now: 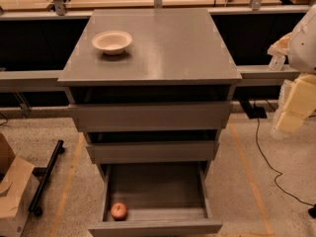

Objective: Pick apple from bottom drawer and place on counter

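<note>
The pincer (291, 113) hangs well above and to the right of the open bottom drawer (158, 189); it is open. The apple (118, 211) sits in that drawer's front-left corner, so the reach likely runs down and leftward across the drawer.

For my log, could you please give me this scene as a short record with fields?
apple: front-left corner of bottom drawer
bottom drawer: pulled open
bowl: on counter, back left
gripper: right edge of view, apart from apple
task: apple not yet picked
</note>
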Robot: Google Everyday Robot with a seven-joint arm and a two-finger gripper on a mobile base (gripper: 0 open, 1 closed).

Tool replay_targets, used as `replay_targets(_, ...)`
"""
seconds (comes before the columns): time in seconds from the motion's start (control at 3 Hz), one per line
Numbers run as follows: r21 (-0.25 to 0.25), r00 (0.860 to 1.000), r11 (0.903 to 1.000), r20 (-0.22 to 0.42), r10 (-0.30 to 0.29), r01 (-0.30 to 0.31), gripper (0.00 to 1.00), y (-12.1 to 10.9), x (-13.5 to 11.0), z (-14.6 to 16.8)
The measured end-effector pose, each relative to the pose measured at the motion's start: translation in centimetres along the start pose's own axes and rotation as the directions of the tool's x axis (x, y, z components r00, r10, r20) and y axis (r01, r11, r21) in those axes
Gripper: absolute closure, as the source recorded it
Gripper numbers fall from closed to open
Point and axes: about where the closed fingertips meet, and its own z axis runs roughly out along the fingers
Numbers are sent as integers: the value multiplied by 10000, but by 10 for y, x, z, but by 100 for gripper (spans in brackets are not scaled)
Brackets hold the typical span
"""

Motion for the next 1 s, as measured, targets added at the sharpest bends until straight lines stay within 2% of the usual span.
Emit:
replay_targets(0.67,-35,9998,9999,149,131,-131,0,3,1,12)
replay_targets(1.0,-275,9979,9978,219,605,-599,0,10,9,43)
